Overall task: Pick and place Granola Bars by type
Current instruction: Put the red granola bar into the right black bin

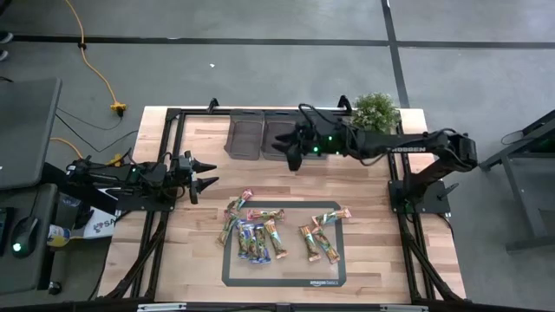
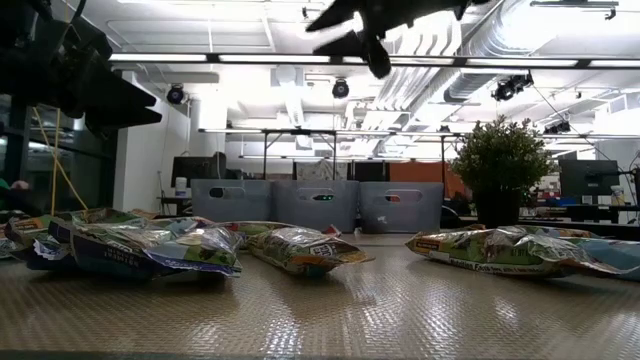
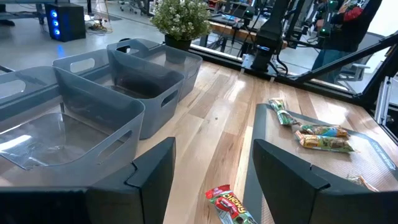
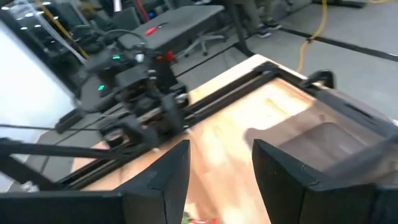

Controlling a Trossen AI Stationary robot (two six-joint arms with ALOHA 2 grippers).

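The Granola Bars [image 1: 260,236] lie scattered across a dark mat [image 1: 323,279] in the lower centre of the high view, most on it, a few at its upper-left edge, none held. The left gripper [image 1: 211,175], fingers spread and empty, hovers over bare wood at centre-left, pointing right toward the bars. The right gripper [image 1: 284,153], fingers also parted with nothing between them, hangs at upper centre, over the grey bins [image 1: 260,139] along the table's [image 1: 182,251] top edge. A potted plant [image 1: 375,111] stands right of the bins.
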